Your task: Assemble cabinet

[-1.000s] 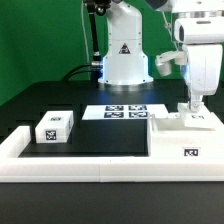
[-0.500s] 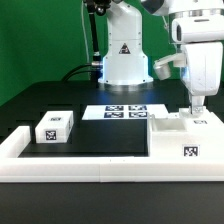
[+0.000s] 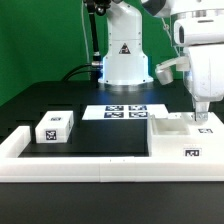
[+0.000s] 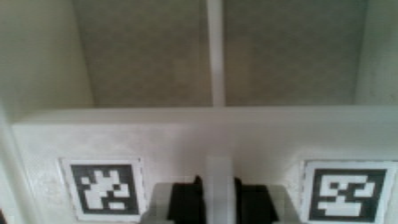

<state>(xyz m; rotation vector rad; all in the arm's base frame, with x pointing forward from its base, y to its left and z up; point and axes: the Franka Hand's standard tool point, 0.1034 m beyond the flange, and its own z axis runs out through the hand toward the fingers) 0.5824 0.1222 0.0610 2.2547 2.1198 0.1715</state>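
The cabinet, a large white box with compartments and tag markers, lies at the exterior view's right on the black table. My gripper comes down onto its far top edge. In the wrist view the gripper has its two dark fingers pressed on either side of a thin white wall of the cabinet, with a tag on each side. The jaws are shut on that wall. The open compartments show beyond it.
A small white tagged block sits at the exterior view's left. The marker board lies flat in front of the robot base. A long low white border rail runs along the front and left.
The gripper has shifted slightly to the exterior view's right. The cabinet's front tag looked taller half a second ago and now looks flatter.
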